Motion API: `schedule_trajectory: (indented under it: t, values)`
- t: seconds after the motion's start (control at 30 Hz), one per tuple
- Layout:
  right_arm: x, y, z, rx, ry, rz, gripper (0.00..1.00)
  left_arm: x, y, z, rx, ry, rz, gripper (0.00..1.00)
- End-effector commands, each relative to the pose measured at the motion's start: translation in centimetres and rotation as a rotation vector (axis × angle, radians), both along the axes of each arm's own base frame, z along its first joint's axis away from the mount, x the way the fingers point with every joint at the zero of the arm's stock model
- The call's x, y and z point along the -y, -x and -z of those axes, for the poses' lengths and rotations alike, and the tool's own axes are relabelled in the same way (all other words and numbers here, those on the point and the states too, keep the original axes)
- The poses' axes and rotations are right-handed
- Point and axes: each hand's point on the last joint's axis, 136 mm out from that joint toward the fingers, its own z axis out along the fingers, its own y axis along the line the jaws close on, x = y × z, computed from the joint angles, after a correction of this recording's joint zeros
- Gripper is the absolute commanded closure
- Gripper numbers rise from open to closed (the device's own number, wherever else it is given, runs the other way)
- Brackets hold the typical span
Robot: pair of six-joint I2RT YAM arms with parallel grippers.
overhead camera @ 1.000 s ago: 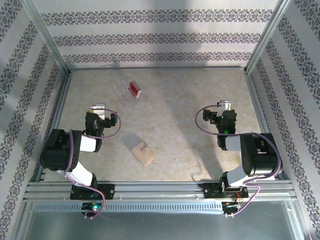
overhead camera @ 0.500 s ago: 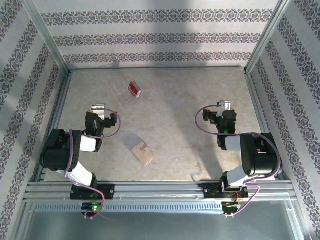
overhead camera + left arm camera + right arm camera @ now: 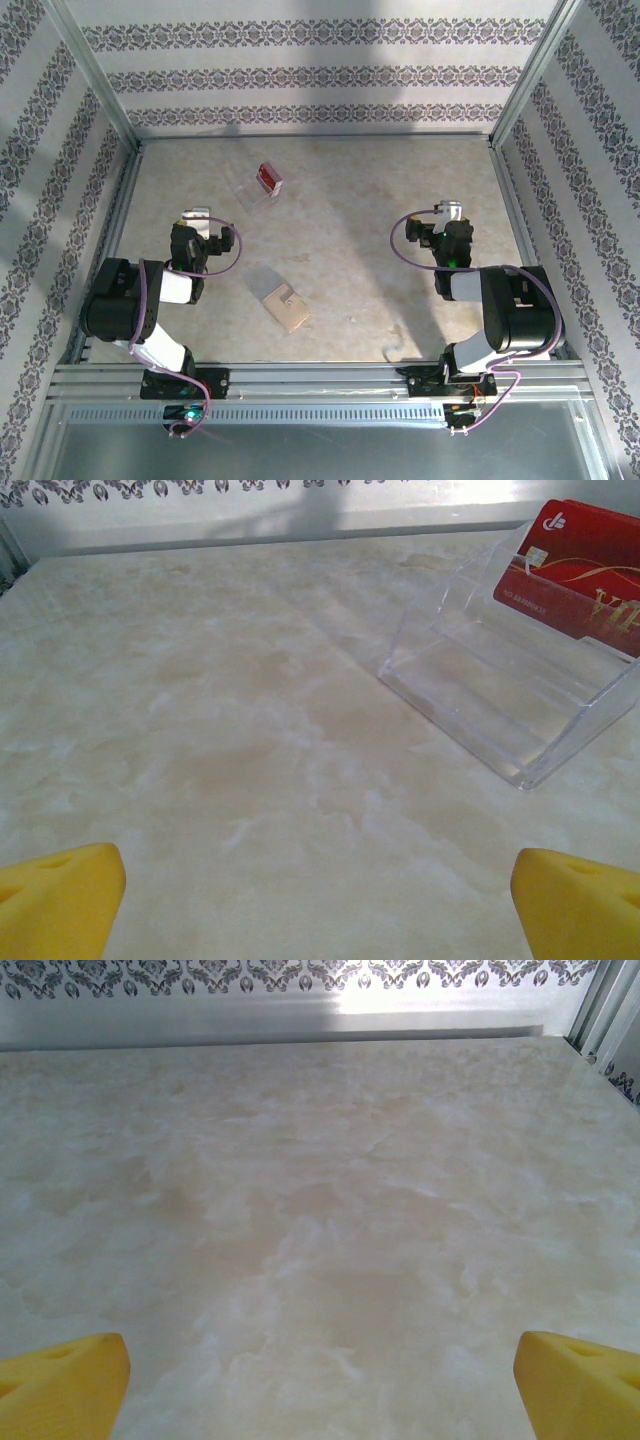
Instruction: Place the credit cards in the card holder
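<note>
Starting out, no card seemed filed yet.
Red cards (image 3: 268,178) stood in a clear stand (image 3: 500,700), well apart from the wallet (image 3: 288,305); left gripper (image 3: 320,905) and right gripper (image 3: 320,1385) gaped empty.

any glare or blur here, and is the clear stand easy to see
Top view: soft shadow bands on the table, clear stand nearly vanishes. Left wrist: red cards sharp, glare at the far edge. Right wrist: same glare.
</note>
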Motion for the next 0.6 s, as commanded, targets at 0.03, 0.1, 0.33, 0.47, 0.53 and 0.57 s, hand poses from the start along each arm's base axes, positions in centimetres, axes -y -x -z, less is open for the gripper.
schedule_trajectory:
  t: [0.03,0.1,0.33,0.47,0.53,0.57]
  values:
    - [-0.7,-0.5,-1.1,0.028,0.0,-0.041,0.02,1.6,0.3,-1.1,0.041,-0.006,0.093,0.01]
    - [-0.7,-0.5,-1.6,0.019,0.001,-0.042,0.02,1.9,0.3,-1.8,0.037,-0.002,0.11,0.01]
    - [0.8,1.7,-6.4,0.04,-0.071,0.079,0.02,3.4,-0.4,-6.2,-0.093,0.012,0.199,0.01]
    - [2.8,4.0,-7.9,-0.002,-0.387,0.299,0.02,3.0,0.2,-8.4,-0.301,0.08,0.14,0.01]
    - [1.8,4.0,-9.2,-0.008,-0.491,0.256,0.02,2.6,1.4,-9.7,-0.36,0.133,0.081,0.01]
    - [1.2,3.8,-9.6,-0.023,-0.525,0.235,0.02,2.6,2.0,-10.5,-0.368,0.151,0.071,0.01]
